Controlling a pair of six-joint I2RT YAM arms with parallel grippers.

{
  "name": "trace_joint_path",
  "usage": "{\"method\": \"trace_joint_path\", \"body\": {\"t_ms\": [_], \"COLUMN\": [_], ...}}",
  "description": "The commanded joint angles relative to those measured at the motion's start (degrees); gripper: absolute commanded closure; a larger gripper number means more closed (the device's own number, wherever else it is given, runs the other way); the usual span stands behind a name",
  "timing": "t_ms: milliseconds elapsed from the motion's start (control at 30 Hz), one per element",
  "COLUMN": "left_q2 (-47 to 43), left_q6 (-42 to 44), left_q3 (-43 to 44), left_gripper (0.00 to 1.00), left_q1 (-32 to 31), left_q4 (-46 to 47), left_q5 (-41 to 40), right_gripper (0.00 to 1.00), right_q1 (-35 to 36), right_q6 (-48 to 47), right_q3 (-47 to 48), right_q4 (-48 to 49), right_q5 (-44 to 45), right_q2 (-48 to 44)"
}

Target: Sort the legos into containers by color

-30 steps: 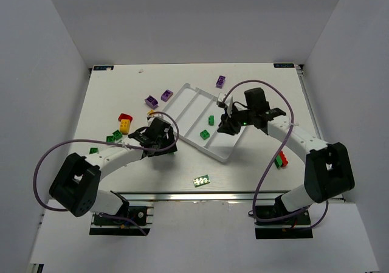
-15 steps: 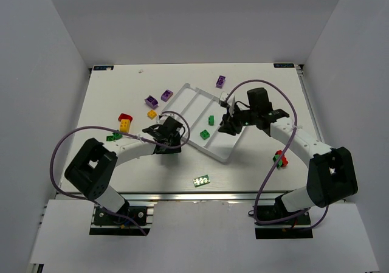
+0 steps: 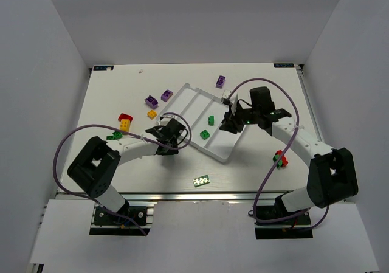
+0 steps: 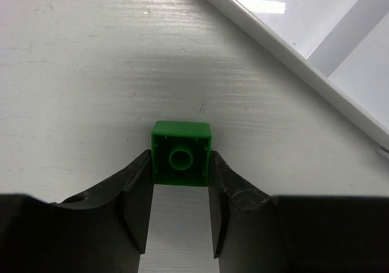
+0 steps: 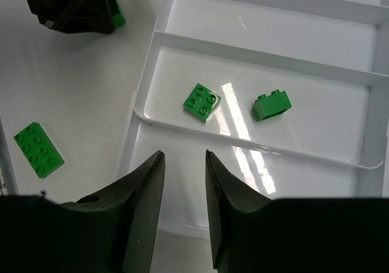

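Green brick gripped by left end effector.

No writing, brand or number can be read anywhere. Two small blue tags at the white surface's far corners are too tiny to make out.

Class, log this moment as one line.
left gripper: grips green brick on table | right gripper: open over tray | tray: two green legos
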Motion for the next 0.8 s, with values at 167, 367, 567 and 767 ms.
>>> {"method": "trace_joint_path", "body": {"t_ms": [167,367,567,767], "left_q2": [-6.43,-11.98,-10.41,-3.38], "left_q6": [2.20,2.38,2.91,4.66], "left_q3": [2.88,1.83,4.72,10.35], "left_gripper": [0.83,0.86,0.84,0.84], "left_q1": [-2.31,-3.89,-4.16,-4.68], "left_q4": [3.96,10.73,13.98,14.78], "left_q5": [3.71,7.85,11.28,12.60], "right_gripper": [0.61,0.61,0.59,0.56], "right_q1": [-1.19,-1.54,-1.80,-1.89], "right_q6": [0.91,1.00,0.73,0.12], "right_q3": [-1.53,-3.37,-5.13,-6.28], "right_q4": [2.25,2.25,2.25,2.33], "right_q5": [-0.81,-0.90,-0.55,0.07], "right_q2": [-4.25,-6.01,-7.51,-9.00]}}
